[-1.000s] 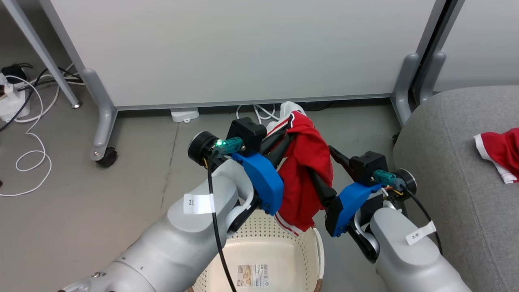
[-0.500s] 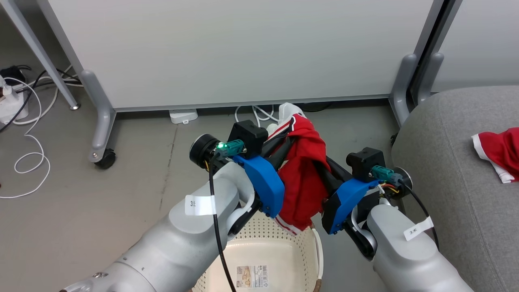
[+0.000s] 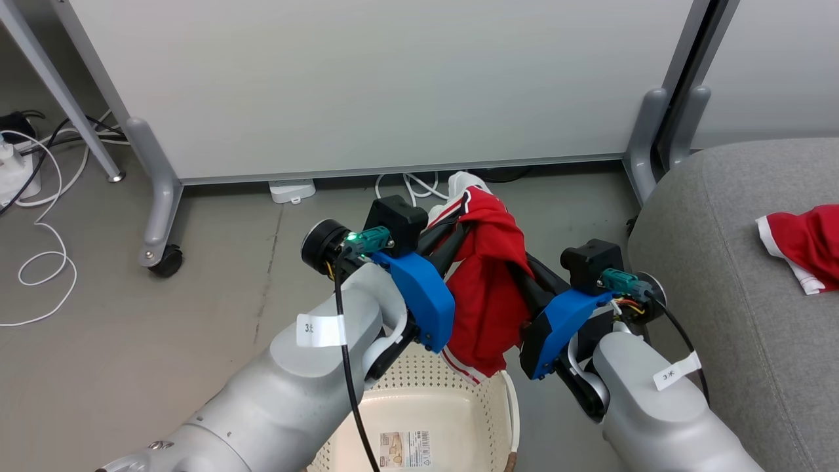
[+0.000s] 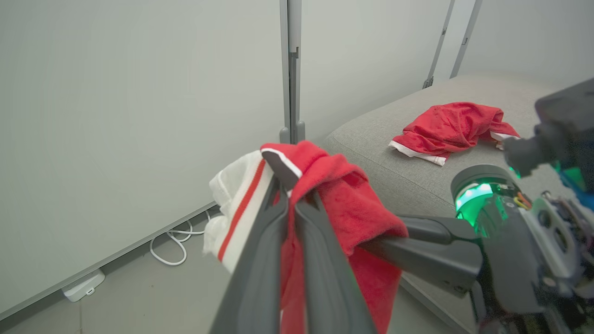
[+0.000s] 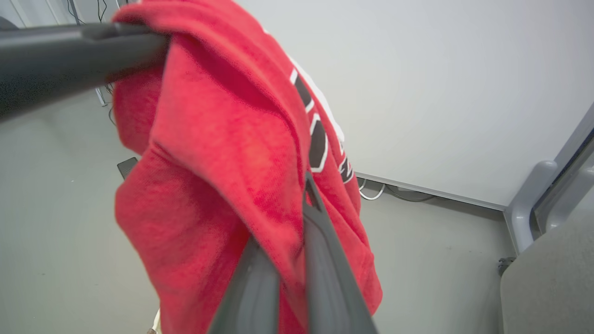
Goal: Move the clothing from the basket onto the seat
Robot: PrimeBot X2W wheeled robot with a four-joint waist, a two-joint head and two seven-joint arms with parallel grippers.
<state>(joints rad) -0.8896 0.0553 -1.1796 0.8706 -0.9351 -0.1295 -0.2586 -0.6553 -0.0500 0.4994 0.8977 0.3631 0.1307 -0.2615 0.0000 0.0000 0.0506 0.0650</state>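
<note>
The right hand [image 3: 529, 278] has just clenched on the striped garment [image 3: 488, 288] the left hand [image 4: 287, 190] grips, likely readying to take it over.

Above the basket [image 3: 510, 401], one garment [image 3: 488, 288] is held between the left gripper [image 3: 459, 231] and the right gripper [image 3: 527, 272]. The seat [image 3: 721, 282] is placed to the right, with the other garment [image 3: 799, 242] laid on it. A partition [image 3: 393, 85] stands behind.
</note>
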